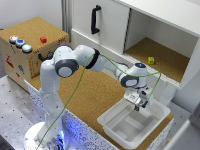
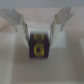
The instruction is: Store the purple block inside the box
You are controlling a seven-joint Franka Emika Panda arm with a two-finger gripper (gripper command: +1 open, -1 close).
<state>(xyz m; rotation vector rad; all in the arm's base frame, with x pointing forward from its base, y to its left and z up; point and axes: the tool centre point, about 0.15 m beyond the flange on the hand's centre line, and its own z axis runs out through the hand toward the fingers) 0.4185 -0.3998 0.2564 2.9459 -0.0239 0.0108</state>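
Purple block [image 2: 39, 46]: seen in the wrist view between the two fingers [image 2: 19, 22] of the hand [image 2: 40, 30], a dark cube with a yellow ring mark on the face turned to the camera. The fingers stand against its opposite sides, so the hand is clamped on the block. The picture is blurred; finer detail of the contact cannot be read.

Hand [image 1: 138, 104]: in the exterior view it hangs over the far part of the box [image 1: 117, 131], pointing down. The block itself is just a small dark shape there, and it hangs clear of the box floor.

Box: shallow white tub with flared rim, sitting at the right end of the cork-topped bench [image 1: 87, 97].

Arm [image 1: 75, 62]: white, reaching from its base at the left across the bench to the box.

Surroundings: a wooden box with coloured buttons [image 1: 27, 47] at far left; a white cabinet [image 1: 120, 25] behind, with a small yellow object [image 1: 151, 60] in its open compartment.
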